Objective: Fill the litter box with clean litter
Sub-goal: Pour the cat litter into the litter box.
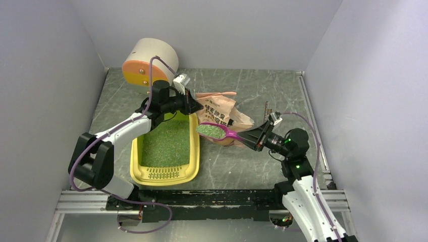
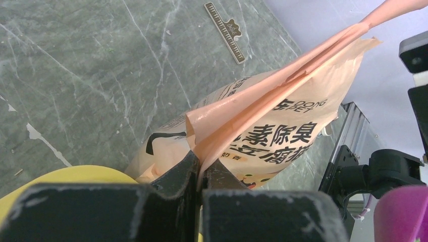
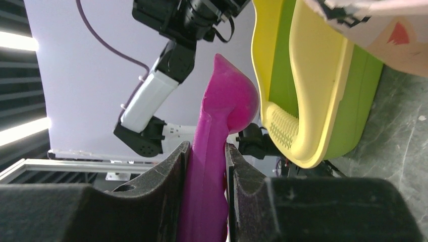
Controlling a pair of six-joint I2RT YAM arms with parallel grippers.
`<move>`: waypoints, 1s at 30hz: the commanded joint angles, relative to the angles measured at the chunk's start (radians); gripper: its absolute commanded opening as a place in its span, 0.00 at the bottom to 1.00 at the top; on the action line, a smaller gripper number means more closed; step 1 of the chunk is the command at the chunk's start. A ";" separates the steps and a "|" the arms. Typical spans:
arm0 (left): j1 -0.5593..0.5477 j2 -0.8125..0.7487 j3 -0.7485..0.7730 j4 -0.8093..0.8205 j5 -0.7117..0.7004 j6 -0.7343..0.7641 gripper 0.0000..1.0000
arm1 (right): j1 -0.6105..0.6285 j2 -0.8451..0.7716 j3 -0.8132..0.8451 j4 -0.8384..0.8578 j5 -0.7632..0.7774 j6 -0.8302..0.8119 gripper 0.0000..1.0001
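Note:
The yellow litter box (image 1: 136, 171) sits left of centre, its slotted grille at the near end; green litter (image 1: 166, 143) covers its floor. It also shows in the right wrist view (image 3: 308, 75). My left gripper (image 1: 193, 106) is shut on the top edge of the pink-beige litter bag (image 1: 222, 108), seen close in the left wrist view (image 2: 262, 126). My right gripper (image 1: 252, 138) is shut on the handle of the magenta scoop (image 3: 214, 131). The scoop's bowl (image 1: 212, 131) holds green litter and hangs just right of the box's right rim.
A white cylinder with an orange end (image 1: 146, 63) stands at the back left. A small dark ruler-like strip (image 2: 224, 33) lies on the grey tabletop to the right of the bag. Grey walls close in on three sides.

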 commanded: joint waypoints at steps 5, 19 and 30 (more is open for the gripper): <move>-0.006 -0.033 -0.004 0.047 -0.015 -0.025 0.05 | 0.262 0.041 -0.010 0.080 0.228 -0.004 0.00; -0.009 -0.058 -0.031 0.055 -0.032 -0.059 0.05 | 0.685 0.380 0.051 0.245 0.583 -0.072 0.00; -0.009 -0.074 -0.054 0.066 -0.043 -0.068 0.05 | 0.847 0.588 0.257 0.125 0.782 -0.212 0.00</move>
